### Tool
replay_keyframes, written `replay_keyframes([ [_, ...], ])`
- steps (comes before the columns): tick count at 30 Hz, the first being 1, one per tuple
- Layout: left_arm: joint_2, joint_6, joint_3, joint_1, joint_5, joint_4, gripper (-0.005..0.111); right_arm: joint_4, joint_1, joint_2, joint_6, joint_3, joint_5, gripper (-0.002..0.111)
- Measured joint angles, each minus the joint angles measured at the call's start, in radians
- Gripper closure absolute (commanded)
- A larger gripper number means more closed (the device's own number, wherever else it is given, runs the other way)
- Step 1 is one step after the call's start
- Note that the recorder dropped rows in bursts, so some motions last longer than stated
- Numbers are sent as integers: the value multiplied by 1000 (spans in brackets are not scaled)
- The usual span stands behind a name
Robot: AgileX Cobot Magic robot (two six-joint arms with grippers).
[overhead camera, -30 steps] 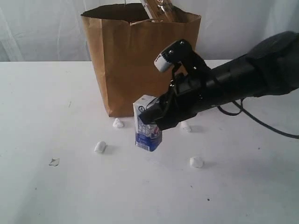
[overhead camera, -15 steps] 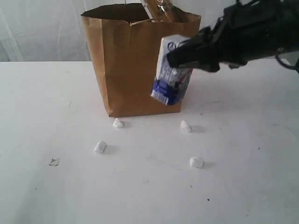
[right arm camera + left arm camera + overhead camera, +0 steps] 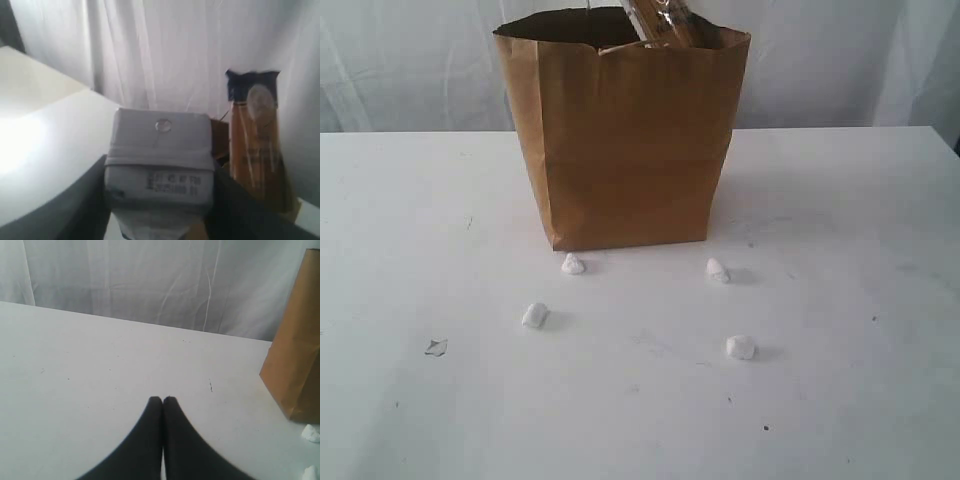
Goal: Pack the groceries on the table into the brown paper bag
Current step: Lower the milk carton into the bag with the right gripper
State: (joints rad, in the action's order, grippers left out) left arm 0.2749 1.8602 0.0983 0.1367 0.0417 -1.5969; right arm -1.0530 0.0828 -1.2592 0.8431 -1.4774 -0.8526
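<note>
The brown paper bag point(image 3: 625, 140) stands upright at the back middle of the white table point(image 3: 840, 400). A long spaghetti pack point(image 3: 660, 22) sticks out of its top. Neither arm shows in the exterior view. In the right wrist view my right gripper point(image 3: 159, 200) is shut on the small white-blue carton point(image 3: 160, 160), with a dark finger on each side. Beyond the carton I see the spaghetti pack point(image 3: 255, 145) and a strip of the bag point(image 3: 220, 140). My left gripper point(image 3: 162, 400) is shut and empty over bare table point(image 3: 75, 370), with the bag point(image 3: 297, 360) off to one side.
Several small white lumps lie on the table in front of the bag, such as one point(image 3: 573, 264) near its base and another point(image 3: 741, 347) closer to the front. A tiny pale scrap point(image 3: 436, 347) lies at the left. A white curtain hangs behind.
My right arm lifted the carton from the table in front of the bag, up past the bag's upper right corner, and has gone out of the exterior view.
</note>
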Motion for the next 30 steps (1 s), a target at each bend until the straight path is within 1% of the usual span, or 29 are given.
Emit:
replay_keyframes([
  [4,0,0,0,0,0,0,107,-54,-47,-71,-5,-71,8,108],
  [8,0,0,0,0,0,0,107,-214,-67,-182,46,-121,1,108],
  [11,0,0,0,0,0,0,107,-379,-71,-257,157,-139,-54,108],
  [14,0,0,0,0,0,0,107,-482,-71,-304,299,-152,-100,108],
  [21,0,0,0,0,0,0,107,-505,-71,-355,627,-154,-74,108],
  [25,0,0,0,0,0,0,107,-507,-71,-405,785,-154,-88,108],
  [27,0,0,0,0,0,0,107,-507,-71,-430,837,-154,-111,108],
  [30,0,0,0,0,0,0,107,-507,-71,-459,866,-154,-158,108],
])
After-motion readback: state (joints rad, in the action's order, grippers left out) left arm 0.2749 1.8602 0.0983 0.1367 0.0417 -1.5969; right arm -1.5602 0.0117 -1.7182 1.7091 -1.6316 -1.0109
